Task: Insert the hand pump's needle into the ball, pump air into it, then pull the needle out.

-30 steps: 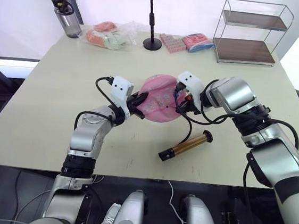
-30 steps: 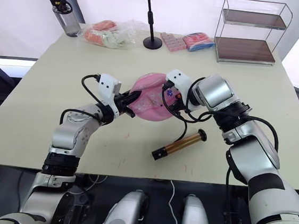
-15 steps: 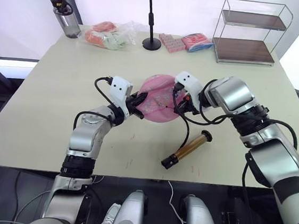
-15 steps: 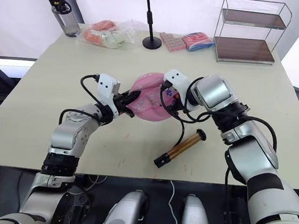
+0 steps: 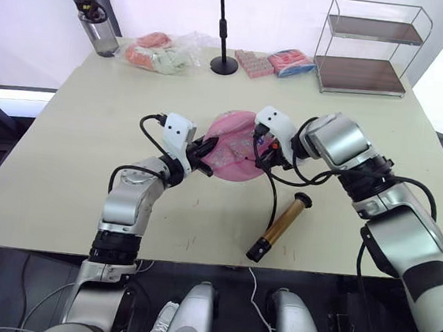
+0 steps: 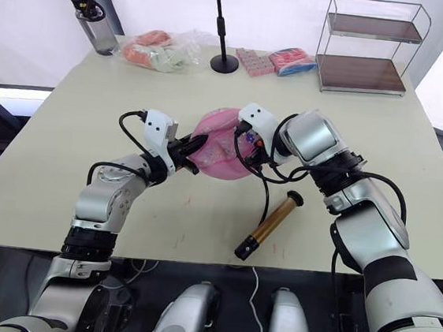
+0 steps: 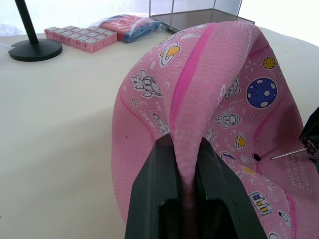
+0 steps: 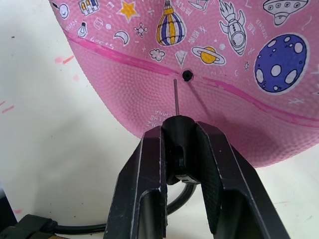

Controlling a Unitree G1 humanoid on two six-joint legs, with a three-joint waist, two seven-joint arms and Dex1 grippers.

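A beige table (image 5: 65, 142) carries several items along its far edge: a dark water bottle (image 5: 97, 28) at the left corner, a clear bag of pink packets (image 5: 161, 51), a black stand base (image 5: 225, 63) (pole rising upward), packaged blocks (image 5: 273, 62), and a two-tier wire shelf (image 5: 366, 48).

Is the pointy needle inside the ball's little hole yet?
Not yet. The needle tip stops just short of the ball's black hole, a sliver of pink between them. The right gripper grips its black fitting.
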